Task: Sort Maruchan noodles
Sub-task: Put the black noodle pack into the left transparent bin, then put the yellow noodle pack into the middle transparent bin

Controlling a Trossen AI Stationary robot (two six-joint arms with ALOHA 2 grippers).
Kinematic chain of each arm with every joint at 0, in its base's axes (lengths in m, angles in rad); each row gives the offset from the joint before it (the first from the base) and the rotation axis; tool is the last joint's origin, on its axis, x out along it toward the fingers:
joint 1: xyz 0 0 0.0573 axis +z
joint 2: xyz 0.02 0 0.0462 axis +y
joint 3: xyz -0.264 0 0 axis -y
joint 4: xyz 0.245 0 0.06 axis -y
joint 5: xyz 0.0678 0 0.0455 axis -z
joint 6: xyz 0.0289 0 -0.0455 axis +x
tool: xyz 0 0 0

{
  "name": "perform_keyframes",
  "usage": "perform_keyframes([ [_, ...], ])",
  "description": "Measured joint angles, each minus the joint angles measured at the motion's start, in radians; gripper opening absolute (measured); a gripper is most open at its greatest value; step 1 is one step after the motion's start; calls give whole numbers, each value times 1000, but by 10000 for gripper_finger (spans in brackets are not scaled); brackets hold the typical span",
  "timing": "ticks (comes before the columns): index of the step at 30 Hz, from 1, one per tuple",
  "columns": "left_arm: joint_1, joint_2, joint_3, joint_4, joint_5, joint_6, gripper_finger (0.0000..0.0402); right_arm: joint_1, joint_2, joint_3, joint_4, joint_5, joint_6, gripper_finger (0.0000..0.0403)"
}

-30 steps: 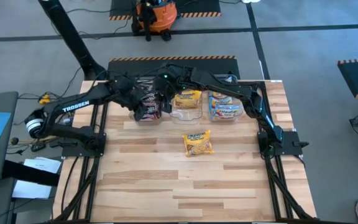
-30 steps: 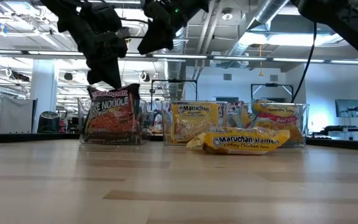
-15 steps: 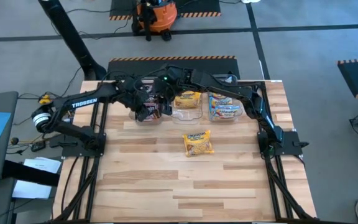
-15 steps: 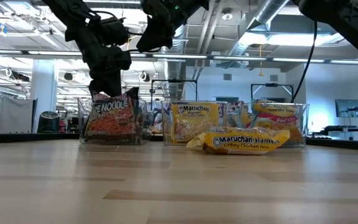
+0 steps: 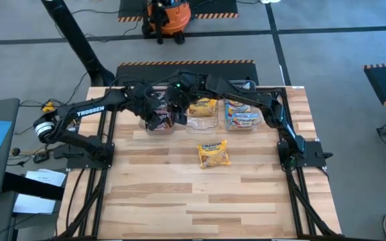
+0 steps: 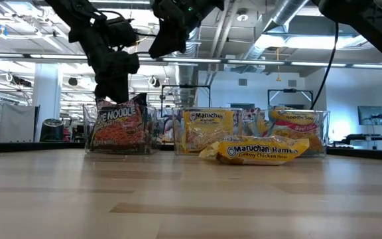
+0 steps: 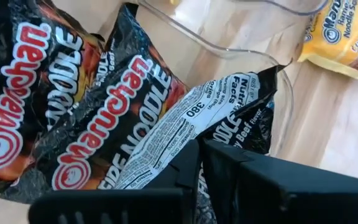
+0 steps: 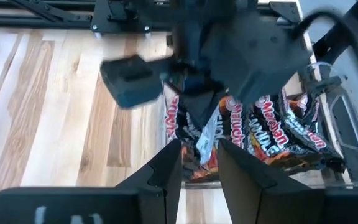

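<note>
A dark maroon-black Maruchan packet stands in the left clear tub, in front of other dark packets. My left gripper is shut on it from above. My right gripper hovers open higher up over the same tub, looking down on the left gripper, and touches nothing. The middle tub holds yellow-orange packets and the right tub blue-pink ones. One yellow-orange packet lies flat on the table in front of the tubs. My left gripper pinches the dark packet between its two fingers at the top edge, by the white printed panel on its back. The fingers come from above, pointing down. The packet hangs roughly upright below them, inside the left tub; whether its lower end rests on the tub floor is hidden.
The three tubs stand in a row near the table's far edge. Both arms crowd over the left tub, the right arm reaching across above the other two. The bare wooden table stretches out nearer than the lone yellow packet.
My left gripper has moved down over the left tub, carrying the dark packet with it, so the packet has sunk lower into the tub. For the last half second it has hardly moved. The right gripper has kept its place above.
</note>
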Motion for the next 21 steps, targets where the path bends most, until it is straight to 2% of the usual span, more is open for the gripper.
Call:
perform_keyframes([
  [10,1,-102,0,27,0,-41,11,26,-31,1,-86,0,12,127],
  [14,1,-162,0,28,38,-65,11,43,-53,0,-140,0,65,127],
  [21,1,-281,0,25,67,-110,11,77,-111,0,-321,0,119,127],
])
